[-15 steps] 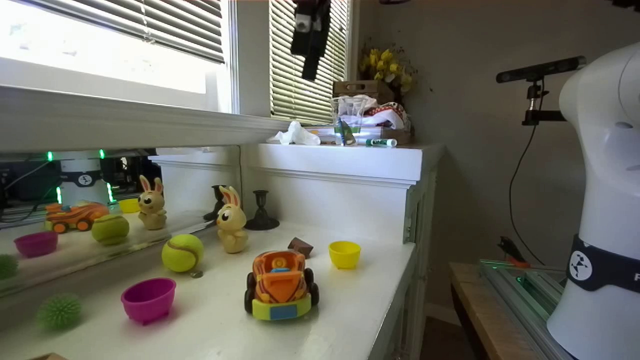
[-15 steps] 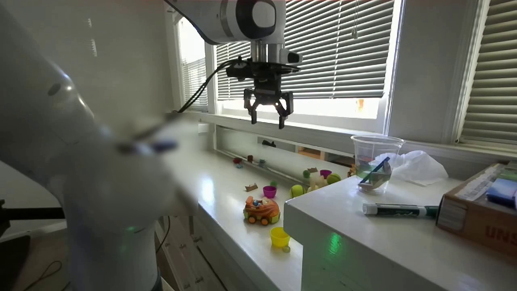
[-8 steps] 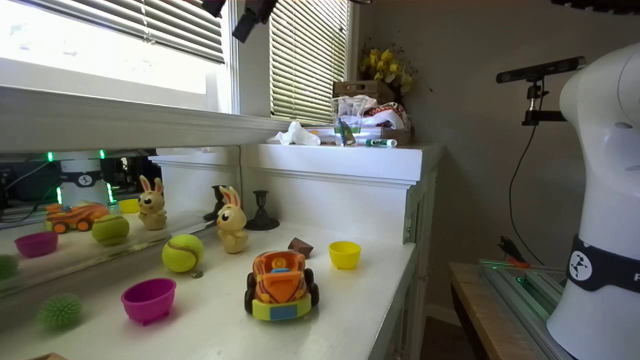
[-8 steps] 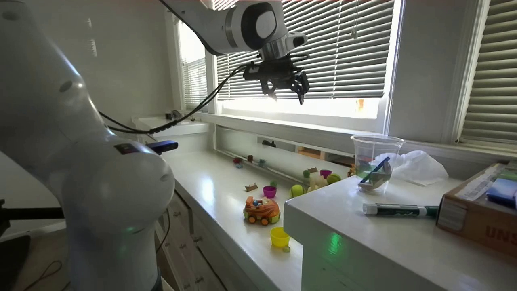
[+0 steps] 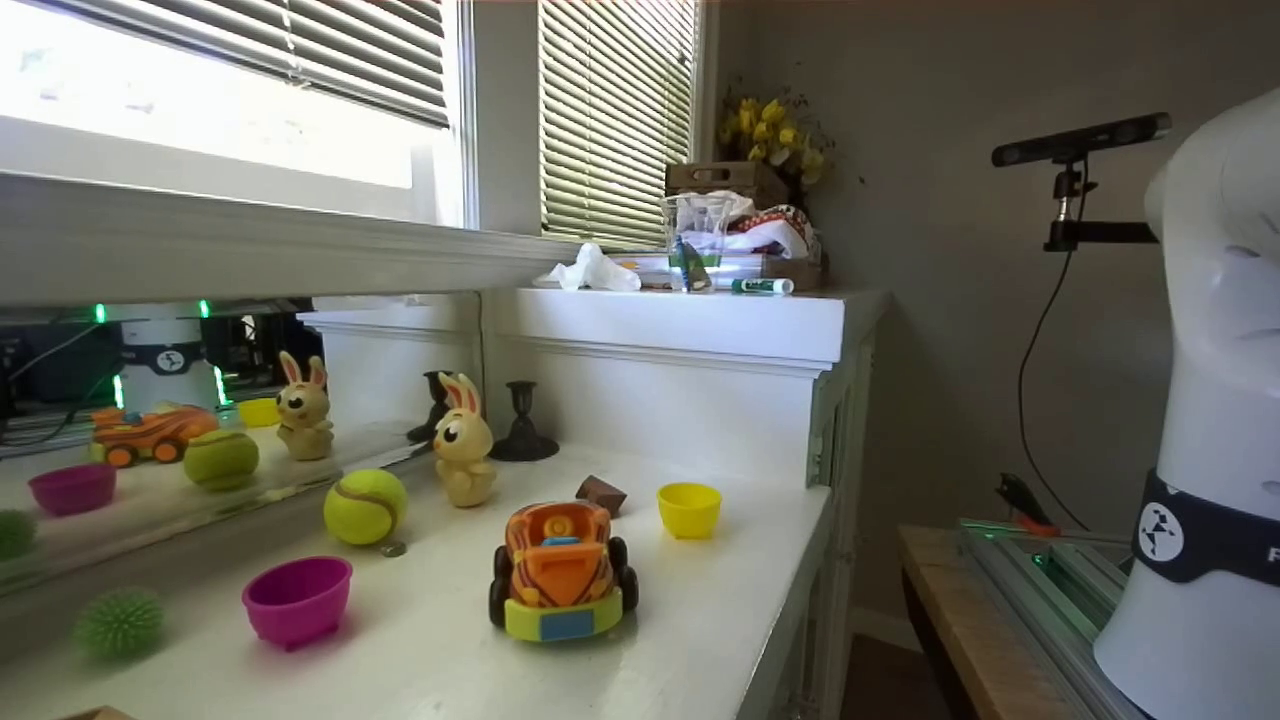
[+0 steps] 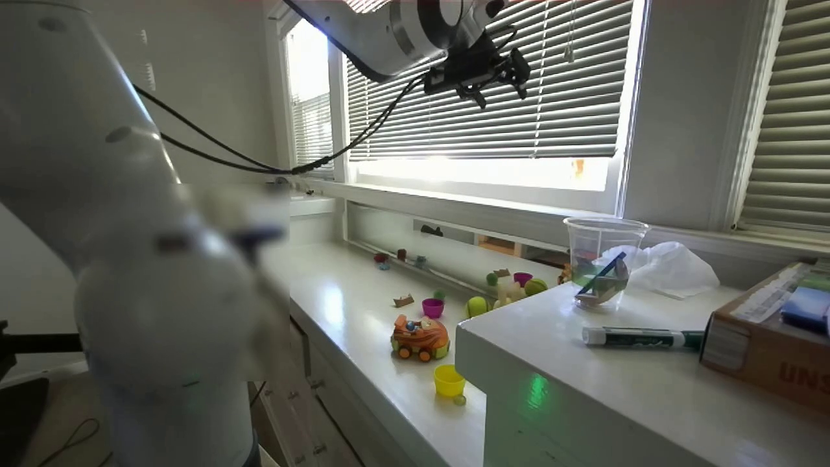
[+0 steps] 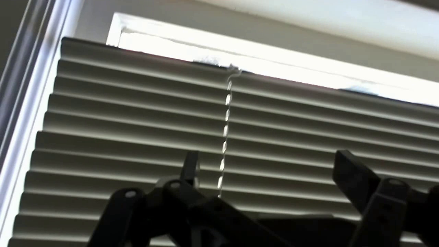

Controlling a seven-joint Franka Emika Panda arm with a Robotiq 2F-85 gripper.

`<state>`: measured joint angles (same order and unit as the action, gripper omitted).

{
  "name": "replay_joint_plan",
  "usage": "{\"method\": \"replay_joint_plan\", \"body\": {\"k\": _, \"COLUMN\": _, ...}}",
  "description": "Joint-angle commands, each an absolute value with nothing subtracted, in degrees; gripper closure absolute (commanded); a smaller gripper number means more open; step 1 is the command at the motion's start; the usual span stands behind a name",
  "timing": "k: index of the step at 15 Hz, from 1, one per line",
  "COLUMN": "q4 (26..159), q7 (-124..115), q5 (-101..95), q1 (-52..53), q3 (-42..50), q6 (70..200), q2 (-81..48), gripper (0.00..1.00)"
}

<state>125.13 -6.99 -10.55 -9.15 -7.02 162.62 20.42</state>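
Observation:
My gripper [image 6: 500, 98] is high in front of the window blind [image 6: 570, 123], tilted toward it. In the wrist view the gripper [image 7: 267, 158] is open with nothing between its fingers. The blind [image 7: 137, 113] and its hanging cord [image 7: 225, 132] fill the background there; I cannot tell how far off they are. Far below on the white counter are an orange toy car [image 5: 560, 575], a yellow cup [image 5: 689, 512], a magenta cup [image 5: 297, 602], a tennis ball [image 5: 365, 507], a toy rabbit [image 5: 464, 455], a brown block [image 5: 601, 495] and a green spiky ball [image 5: 120, 624].
A raised white ledge [image 6: 519, 344] bears a see-through plastic cup [image 6: 603, 228], a crumpled tissue [image 6: 677, 269], a green marker [image 6: 639, 337] and a cardboard box [image 6: 765, 334]. A dark candlestick [image 5: 522, 430] stands in the corner. A mirror behind the counter reflects the toys.
My gripper has risen and swung from pointing down to tilting toward the window, shifting right in an exterior view. It has left the view where only its fingers showed. The toys have not moved.

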Motion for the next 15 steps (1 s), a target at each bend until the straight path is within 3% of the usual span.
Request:
{"method": "replay_joint_plan", "body": {"k": 1, "q4": 117.3, "q7": -19.8, "q5": -18.3, "q1": -19.1, "q3": -13.4, "q6": 164.5, "q2": 17.0, "gripper": 0.0}}
{"method": "replay_joint_plan", "body": {"k": 6, "q4": 110.9, "q7": -37.4, "q5": -27.2, "q1": -31.5, "q3": -21.4, "q6": 164.9, "q2": 15.6, "gripper": 0.0}}
{"method": "replay_joint_plan", "body": {"k": 15, "q4": 103.8, "q7": -55.1, "q5": -36.7, "q1": -43.6, "q3": -32.4, "q6": 165.4, "q2": 13.0, "gripper": 0.0}}
